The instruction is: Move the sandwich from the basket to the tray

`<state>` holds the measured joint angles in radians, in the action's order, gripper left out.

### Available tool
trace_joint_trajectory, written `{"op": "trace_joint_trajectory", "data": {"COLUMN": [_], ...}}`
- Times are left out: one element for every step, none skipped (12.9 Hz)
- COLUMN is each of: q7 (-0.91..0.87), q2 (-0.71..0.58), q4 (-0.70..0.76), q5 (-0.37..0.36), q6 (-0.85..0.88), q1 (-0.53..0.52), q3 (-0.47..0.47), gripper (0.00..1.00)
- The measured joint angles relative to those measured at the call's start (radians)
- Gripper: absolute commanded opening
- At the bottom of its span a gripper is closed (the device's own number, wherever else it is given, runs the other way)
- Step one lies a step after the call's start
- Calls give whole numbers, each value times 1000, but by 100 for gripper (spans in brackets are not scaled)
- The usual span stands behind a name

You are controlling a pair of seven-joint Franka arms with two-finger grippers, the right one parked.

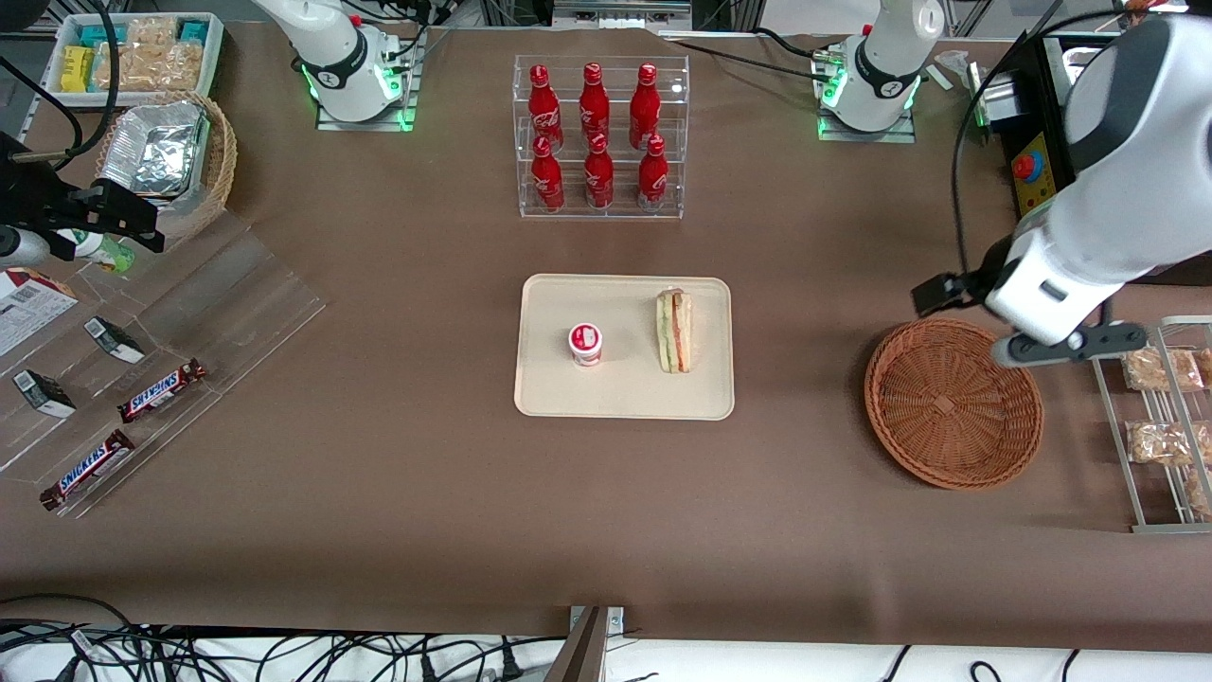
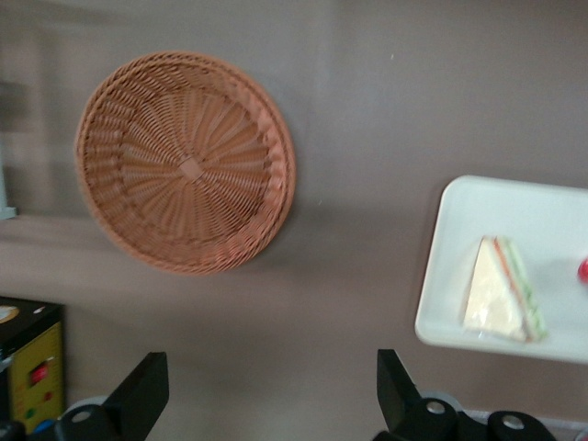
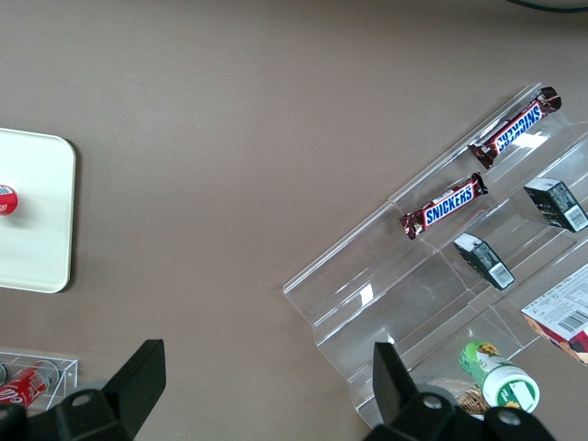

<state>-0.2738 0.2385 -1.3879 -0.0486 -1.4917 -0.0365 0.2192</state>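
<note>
The sandwich (image 1: 674, 332) lies on the beige tray (image 1: 625, 396) at mid-table, beside a small red-lidded cup (image 1: 585, 343). It also shows in the left wrist view (image 2: 503, 292), lying on the tray (image 2: 457, 266). The reddish-brown wicker basket (image 1: 952, 403) holds nothing; it shows whole in the left wrist view (image 2: 184, 175). My left gripper (image 1: 1070, 346) hangs high over the basket's rim on the side toward the working arm's end. In the left wrist view the gripper (image 2: 268, 386) is open, with only bare tablecloth between its fingers.
A clear rack of red bottles (image 1: 599, 137) stands farther from the front camera than the tray. A wire rack of snack packets (image 1: 1169, 417) stands beside the basket. A clear stepped shelf with Snickers bars (image 1: 161, 390) and a tan basket of foil packs (image 1: 166, 152) lie toward the parked arm's end.
</note>
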Motion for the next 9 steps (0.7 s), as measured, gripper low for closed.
{"op": "trace_joint_trajectory", "data": {"q7": [59, 111, 152, 183, 206, 225, 236, 242, 243], "q2": [-34, -64, -91, -114, -134, -149, -163, -172, -178], "q4": [-13, -28, -45, -65, -83, -96, -105, -108, -108], "q5": [8, 18, 30, 37, 40, 42, 43, 45, 54], "q6": [31, 52, 62, 64, 64, 64, 65, 72, 83], "q1": [3, 4, 6, 11, 15, 17, 18, 20, 21], "q3": [-26, -49, -73, -95, -112, -120, -123, -124, -124], "gripper": [100, 100, 100, 100, 100, 100, 100, 100, 100]}}
